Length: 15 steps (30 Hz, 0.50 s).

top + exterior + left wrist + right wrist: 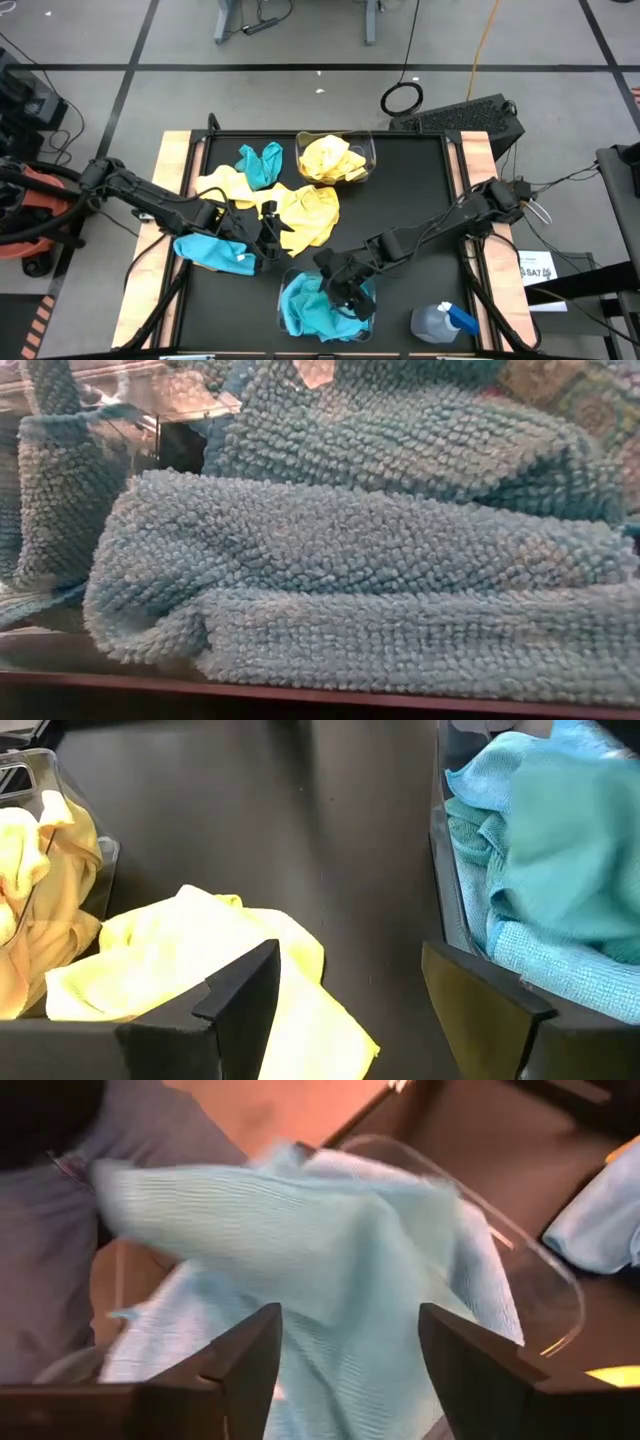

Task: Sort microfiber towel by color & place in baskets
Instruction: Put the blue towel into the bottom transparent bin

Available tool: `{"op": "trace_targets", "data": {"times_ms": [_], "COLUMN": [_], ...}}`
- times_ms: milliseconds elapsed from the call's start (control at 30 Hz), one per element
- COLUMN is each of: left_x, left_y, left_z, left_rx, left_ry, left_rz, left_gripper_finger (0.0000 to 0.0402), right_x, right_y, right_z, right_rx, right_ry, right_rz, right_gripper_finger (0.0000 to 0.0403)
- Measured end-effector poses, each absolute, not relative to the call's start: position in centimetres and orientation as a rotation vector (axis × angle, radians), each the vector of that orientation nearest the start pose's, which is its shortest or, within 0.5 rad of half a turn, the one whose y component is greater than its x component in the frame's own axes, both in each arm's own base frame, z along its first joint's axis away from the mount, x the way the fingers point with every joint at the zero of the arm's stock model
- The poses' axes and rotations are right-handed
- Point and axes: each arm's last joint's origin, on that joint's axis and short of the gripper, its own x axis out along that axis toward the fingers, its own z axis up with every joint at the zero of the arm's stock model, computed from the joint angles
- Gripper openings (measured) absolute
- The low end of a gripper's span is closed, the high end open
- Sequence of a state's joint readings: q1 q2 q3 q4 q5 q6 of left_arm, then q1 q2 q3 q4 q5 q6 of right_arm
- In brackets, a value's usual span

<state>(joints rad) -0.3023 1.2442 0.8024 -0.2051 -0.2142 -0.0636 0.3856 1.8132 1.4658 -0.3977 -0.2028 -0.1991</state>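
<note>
Turquoise microfiber towels (312,310) fill your clear plastic tub (284,318) at the frame's lower centre; directly above them your right gripper (352,296) hangs with fingers parted, gripping nothing.

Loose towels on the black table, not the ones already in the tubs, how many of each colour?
Yellow microfiber towels lying loose: 2, one at and one at.
Turquoise microfiber towels lying loose: 2, one at and one at.
Total: 4 loose towels.
</note>
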Motion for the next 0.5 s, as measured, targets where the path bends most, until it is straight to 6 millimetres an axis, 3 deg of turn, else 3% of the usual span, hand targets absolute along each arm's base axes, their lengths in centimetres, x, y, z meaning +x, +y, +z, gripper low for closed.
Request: {"op": "trace_targets", "data": {"times_ms": [300, 500], "left_x": [24.9, 25.0], "left_y": [-6.6, -6.1], "left_z": [24.3, 24.3], "left_rx": [0.111, 0.121], "left_ry": [0.657, 0.659], "left_rz": [-0.036, -0.023], "left_gripper_finger": [0.0251, 0.0251], "right_x": [35.6, 36.1], "right_y": [15.8, 16.8], "right_z": [29.0, 29.5], "right_rx": [-0.277, -0.304], "right_ry": [0.669, 0.564], "right_rz": [0.609, 0.639], "right_gripper_finger": [0.0235, 0.0224]}}
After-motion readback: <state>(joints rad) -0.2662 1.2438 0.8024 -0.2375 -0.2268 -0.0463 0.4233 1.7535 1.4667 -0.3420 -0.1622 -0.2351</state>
